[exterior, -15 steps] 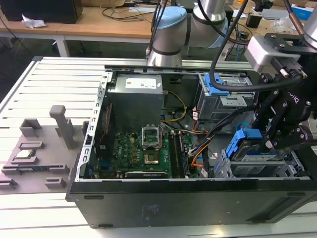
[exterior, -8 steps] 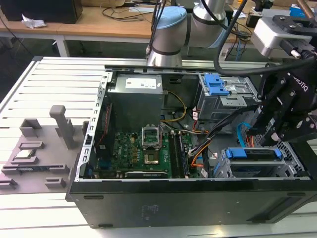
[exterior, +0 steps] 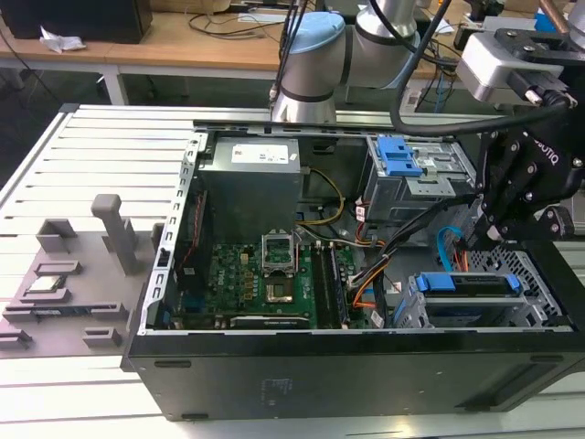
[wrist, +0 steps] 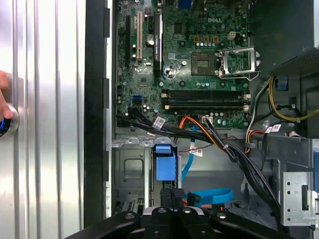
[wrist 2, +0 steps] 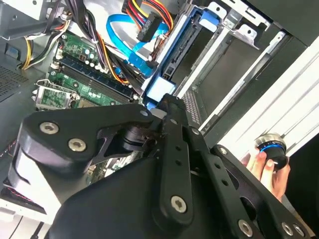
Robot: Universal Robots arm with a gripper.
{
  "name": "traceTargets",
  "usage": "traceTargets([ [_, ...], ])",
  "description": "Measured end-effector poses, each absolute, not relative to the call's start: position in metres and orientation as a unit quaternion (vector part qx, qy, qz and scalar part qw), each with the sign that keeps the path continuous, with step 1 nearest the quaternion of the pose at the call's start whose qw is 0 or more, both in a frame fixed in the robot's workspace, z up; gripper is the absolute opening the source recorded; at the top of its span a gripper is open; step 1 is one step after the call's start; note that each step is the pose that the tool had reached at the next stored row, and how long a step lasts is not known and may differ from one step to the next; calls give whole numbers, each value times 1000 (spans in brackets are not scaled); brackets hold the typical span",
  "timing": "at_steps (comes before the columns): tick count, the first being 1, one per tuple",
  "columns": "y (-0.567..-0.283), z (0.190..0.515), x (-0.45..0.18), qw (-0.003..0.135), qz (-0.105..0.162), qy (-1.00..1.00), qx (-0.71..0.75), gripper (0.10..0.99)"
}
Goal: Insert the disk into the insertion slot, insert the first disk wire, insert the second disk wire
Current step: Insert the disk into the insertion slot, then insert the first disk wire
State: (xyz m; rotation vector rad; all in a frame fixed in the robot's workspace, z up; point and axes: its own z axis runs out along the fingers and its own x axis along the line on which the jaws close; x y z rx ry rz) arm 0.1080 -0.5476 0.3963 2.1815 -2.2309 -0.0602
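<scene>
I count one open case [exterior: 274, 389], with one motherboard [exterior: 260, 283] and one CPU socket [exterior: 279, 254] in it. One disk [exterior: 466, 285] lies just below the gripper [exterior: 477, 233], one cage [exterior: 411, 174] near it. One hand [wrist 2: 266, 172], well apart from it, touches one knob [wrist 2: 271, 147].

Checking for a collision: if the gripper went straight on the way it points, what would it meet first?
Probably the blue end of the disk, directly ahead of the gripper in both wrist views; the blue cable lies just beside that line. Depth is unclear.
</scene>
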Motion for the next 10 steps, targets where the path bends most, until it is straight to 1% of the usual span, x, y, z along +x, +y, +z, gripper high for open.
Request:
traceTargets([
  [10,-548,396,108,10,-19,-715,699,106],
])
